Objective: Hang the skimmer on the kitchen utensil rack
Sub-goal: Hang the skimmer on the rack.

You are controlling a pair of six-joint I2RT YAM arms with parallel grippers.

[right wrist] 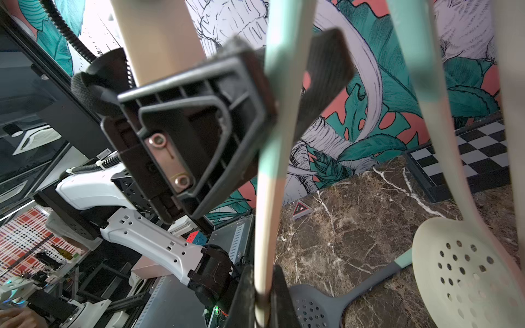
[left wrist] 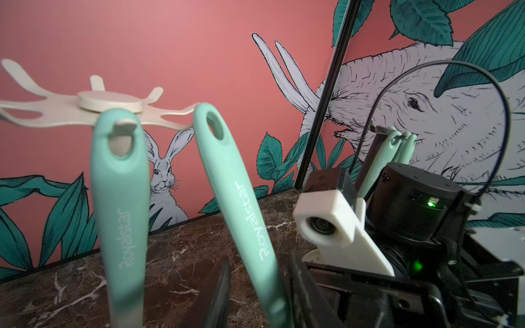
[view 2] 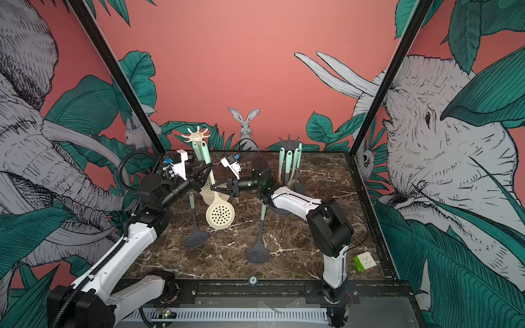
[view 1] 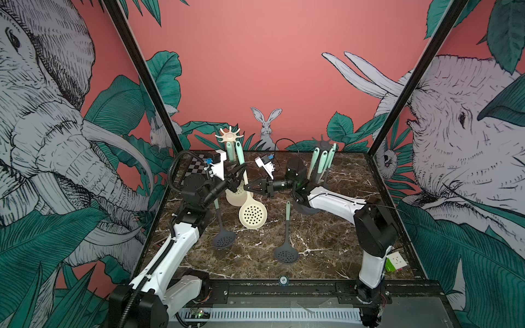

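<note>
A cream skimmer (view 1: 252,214) (view 2: 220,213) with a mint handle (left wrist: 238,181) stands tilted beside the cream utensil rack (view 1: 229,135) (left wrist: 109,100). My right gripper (view 1: 246,187) (right wrist: 264,289) is shut on its cream shaft (right wrist: 272,170). My left gripper (view 1: 238,174) (left wrist: 260,284) is open around the mint handle, with a gap on one side. The handle's hole (left wrist: 214,125) sits just beside a rack hook, not over it. Another cream skimmer (left wrist: 119,176) (right wrist: 466,272) hangs from a hook of this rack.
Two grey skimmers (view 1: 225,237) (view 1: 286,252) lie on the marble table. A dark rack (view 1: 322,142) with several mint-handled utensils stands at the back right. A checkerboard (view 1: 196,167) lies at the back left, and a green and white cube (view 1: 395,262) at the front right.
</note>
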